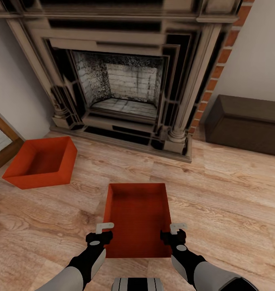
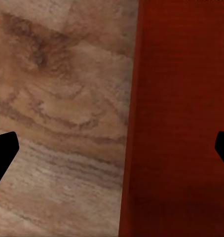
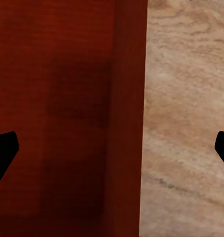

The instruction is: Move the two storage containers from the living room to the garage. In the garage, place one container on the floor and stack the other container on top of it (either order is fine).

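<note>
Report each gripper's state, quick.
Left gripper: open, straddling the near container's left wall.
Right gripper: open, straddling its right wall.

No text, label, brand, number or sign can be read anywhere. The two storage containers [image 1: 138, 218] [image 1: 42, 161] have plain orange-red walls, and the fireplace [image 1: 125, 76] and the dark chest [image 1: 246, 123] carry no markings.

Ornate dark fireplace [image 1: 125, 76] straight ahead of claws, well beyond them, sooty pale brick inside. Red brick chimney edge [image 1: 218, 68] ahead-right. Dark brown chest [image 1: 246, 123] farther right vs wall. Wood-framed glass door [image 1: 2, 141] far left. Light plank boards [image 1: 226, 194] below.
</note>
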Robot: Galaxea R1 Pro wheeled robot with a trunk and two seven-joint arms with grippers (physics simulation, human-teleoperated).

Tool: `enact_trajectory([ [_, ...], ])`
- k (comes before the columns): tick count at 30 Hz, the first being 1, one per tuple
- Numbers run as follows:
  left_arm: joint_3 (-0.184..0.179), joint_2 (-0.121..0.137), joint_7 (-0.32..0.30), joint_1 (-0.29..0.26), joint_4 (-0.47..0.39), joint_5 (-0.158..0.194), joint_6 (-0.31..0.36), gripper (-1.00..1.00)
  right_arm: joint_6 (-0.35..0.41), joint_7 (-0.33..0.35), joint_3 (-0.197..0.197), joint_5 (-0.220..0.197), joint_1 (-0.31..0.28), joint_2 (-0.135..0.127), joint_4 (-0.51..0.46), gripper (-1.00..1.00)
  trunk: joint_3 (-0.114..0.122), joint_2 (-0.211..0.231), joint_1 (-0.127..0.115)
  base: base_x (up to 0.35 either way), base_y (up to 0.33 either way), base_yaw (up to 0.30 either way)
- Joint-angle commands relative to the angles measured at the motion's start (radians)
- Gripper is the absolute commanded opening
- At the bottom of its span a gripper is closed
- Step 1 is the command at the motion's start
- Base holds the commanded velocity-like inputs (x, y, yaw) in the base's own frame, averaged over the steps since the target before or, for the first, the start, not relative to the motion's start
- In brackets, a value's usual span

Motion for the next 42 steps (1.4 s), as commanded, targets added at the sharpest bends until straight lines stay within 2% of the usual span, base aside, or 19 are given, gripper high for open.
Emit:
enact_trajectory([
  [1,-0.002,0.000,0.004,0.000,0.000,0.000,0.002,1.00,-0.004,-0.003,0.009,-0.010,-0.001,0.000,0.001,1.00,-0.001,0.000,0.000,0.000,0.000,0.000],
  [19,-0.002,0.000,0.004,0.000,-0.002,0.001,0.002,1.00,-0.004,-0.003,0.007,-0.009,-0.001,-0.002,0.001,1.00,-0.001,0.000,0.000,0.000,0.000,0.000],
  [29,-0.002,0.000,0.004,0.000,-0.001,0.001,0.002,1.00,-0.004,-0.003,0.006,-0.011,-0.001,-0.003,0.001,1.00,-0.032,-0.070,0.038,0.000,0.000,0.000],
  [42,-0.002,0.001,0.004,0.000,-0.003,0.001,0.000,1.00,-0.004,-0.003,0.004,-0.014,-0.001,-0.003,0.001,1.00,-0.032,-0.070,0.038,0.000,0.000,0.000],
])
